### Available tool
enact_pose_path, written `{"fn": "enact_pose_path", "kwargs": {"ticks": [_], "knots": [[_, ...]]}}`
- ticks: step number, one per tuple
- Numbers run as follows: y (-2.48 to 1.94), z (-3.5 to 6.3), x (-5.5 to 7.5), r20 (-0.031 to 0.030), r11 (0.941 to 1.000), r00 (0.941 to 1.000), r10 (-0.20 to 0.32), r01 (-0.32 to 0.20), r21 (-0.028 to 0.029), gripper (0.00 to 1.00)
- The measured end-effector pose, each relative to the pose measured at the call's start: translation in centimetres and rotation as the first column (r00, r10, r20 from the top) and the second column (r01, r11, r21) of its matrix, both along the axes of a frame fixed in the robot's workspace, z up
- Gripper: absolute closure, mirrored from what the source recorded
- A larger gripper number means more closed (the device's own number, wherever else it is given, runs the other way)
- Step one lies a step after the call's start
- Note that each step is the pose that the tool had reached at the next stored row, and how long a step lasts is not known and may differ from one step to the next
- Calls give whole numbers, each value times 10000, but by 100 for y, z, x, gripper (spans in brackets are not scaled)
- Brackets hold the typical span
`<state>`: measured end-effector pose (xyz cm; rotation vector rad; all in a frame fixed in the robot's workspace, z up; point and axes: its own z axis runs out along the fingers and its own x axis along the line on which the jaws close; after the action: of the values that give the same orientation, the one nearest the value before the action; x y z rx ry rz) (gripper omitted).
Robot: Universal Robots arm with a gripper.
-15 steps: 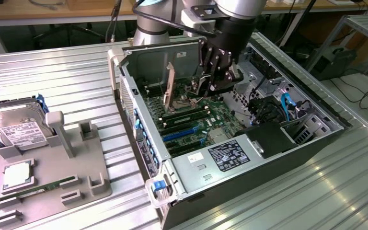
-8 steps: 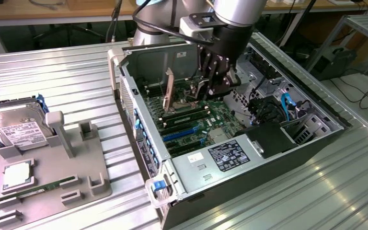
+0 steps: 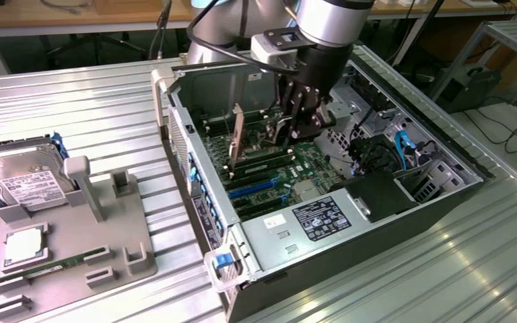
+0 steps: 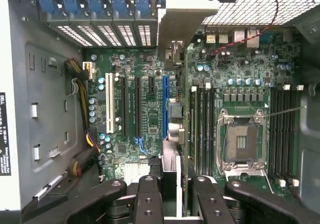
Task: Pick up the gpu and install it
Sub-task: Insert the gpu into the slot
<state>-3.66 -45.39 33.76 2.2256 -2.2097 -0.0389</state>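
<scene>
Gpu point(image 4: 176, 114) sits edge-on in our jaws, which clamp its top edge inside the open computer case point(image 3: 438, 202), over the motherboard point(image 3: 285, 168) slots. We judge it light, stiff, fragile: hold the bare edges only.

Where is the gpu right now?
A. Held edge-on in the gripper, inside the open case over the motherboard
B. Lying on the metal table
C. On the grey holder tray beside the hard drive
A: the gripper grips the gpu, upright inside the case above the motherboard.
</scene>
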Motion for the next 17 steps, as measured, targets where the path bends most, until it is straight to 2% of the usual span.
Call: {"fn": "enact_pose_path", "kwargs": {"ticks": [6, 7, 10, 17], "knots": [[17, -67, -1, 1, 9997, 9997, 248, -248, 7, 72], [19, -88, -1, 1, 9997, 9997, 258, -258, 29, 72], [19, -114, -1, 5, 9996, 9997, 263, -263, 141, 72], [19, -219, -27, 14, 9998, 9999, 155, -156, 140, 72]]}}
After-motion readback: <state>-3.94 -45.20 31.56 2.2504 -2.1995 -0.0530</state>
